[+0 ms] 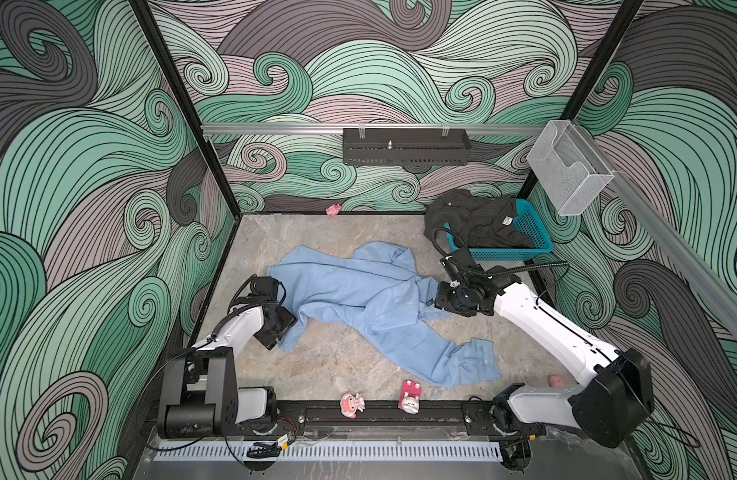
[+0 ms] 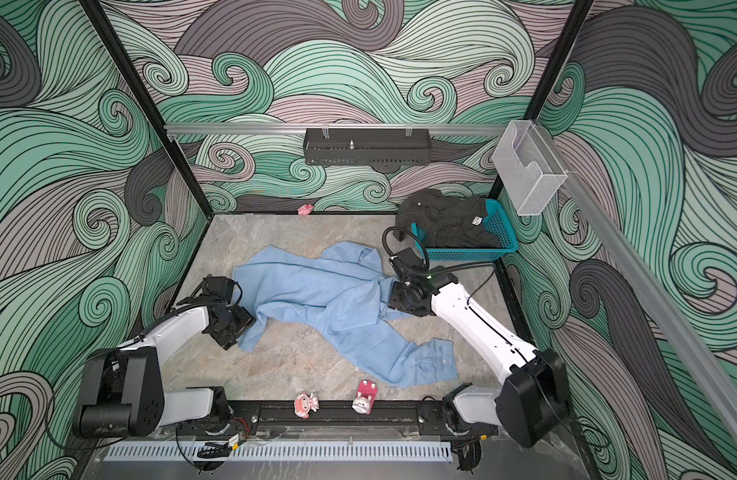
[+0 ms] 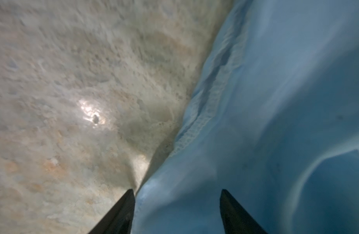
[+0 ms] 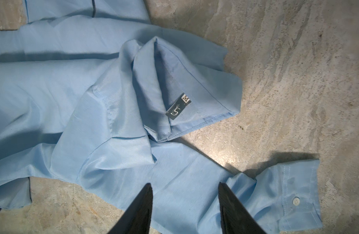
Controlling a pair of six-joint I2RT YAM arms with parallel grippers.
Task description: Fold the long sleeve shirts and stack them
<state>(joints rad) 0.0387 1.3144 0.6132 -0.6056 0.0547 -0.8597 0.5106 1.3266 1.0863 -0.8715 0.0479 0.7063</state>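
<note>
Marbled table: left gripper gapes astride the blue shirt hem, and right gripper is parted over its sleeve. Neither is pinching. The shirt sprawls mid-table, the black shirt heaped in the basket. Likely step: spreading flat. Next, pinch both edges and pull taut.

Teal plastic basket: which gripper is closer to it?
Right. The right gripper is over the light blue cloth shirt, close to the basket; the left gripper is at the shirt's opposite edge.
</note>
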